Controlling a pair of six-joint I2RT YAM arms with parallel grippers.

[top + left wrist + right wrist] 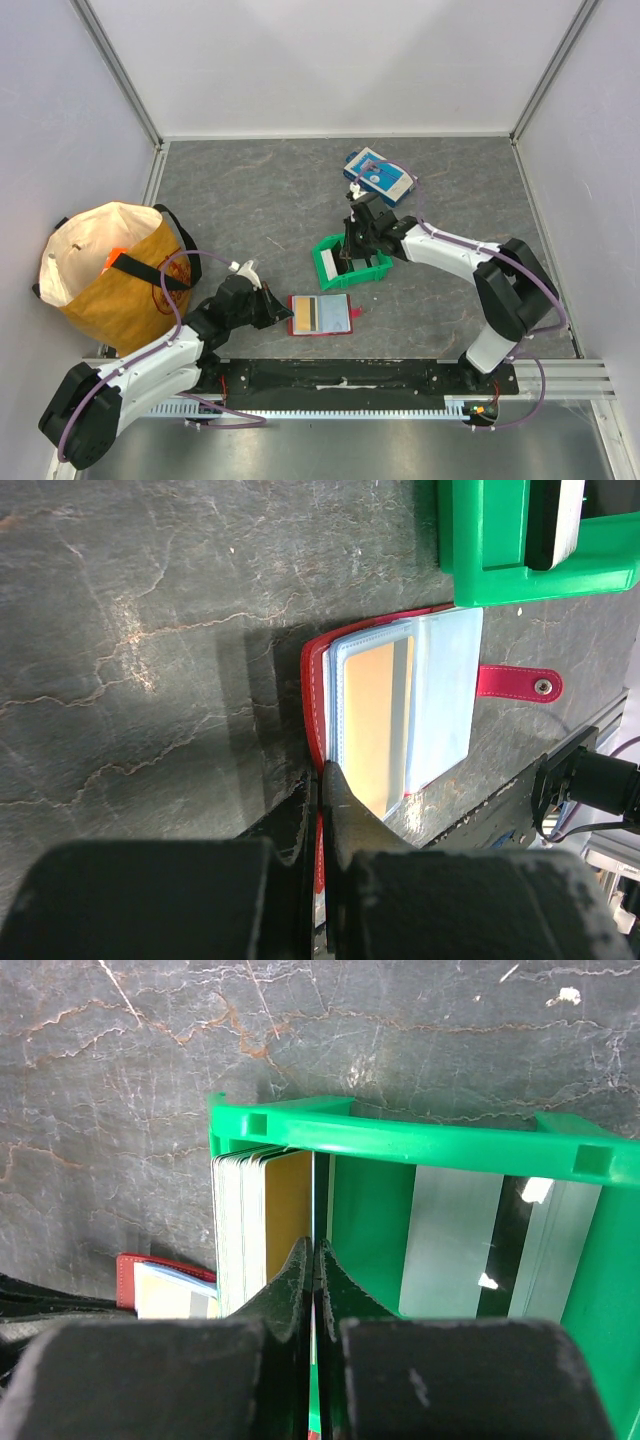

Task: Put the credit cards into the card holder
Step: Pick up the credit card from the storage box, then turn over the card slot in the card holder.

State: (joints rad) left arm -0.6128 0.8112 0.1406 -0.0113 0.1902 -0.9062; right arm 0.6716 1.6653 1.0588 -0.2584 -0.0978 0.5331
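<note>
Right gripper (315, 1252) stands inside the bin (420, 1142), jaws pinched on a thin card (314, 1200) seen edge-on; more cards (245, 1230) stand just beside it. Left gripper (326, 778) is clamped on the near edge of the open red holder (313, 680), a tan card (370, 720) sleeved just ahead of it

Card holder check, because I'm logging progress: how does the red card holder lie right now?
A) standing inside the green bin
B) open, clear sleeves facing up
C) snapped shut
B: the card holder lies open with its clear sleeves up and its strap unfastened, outside the green bin.
</note>
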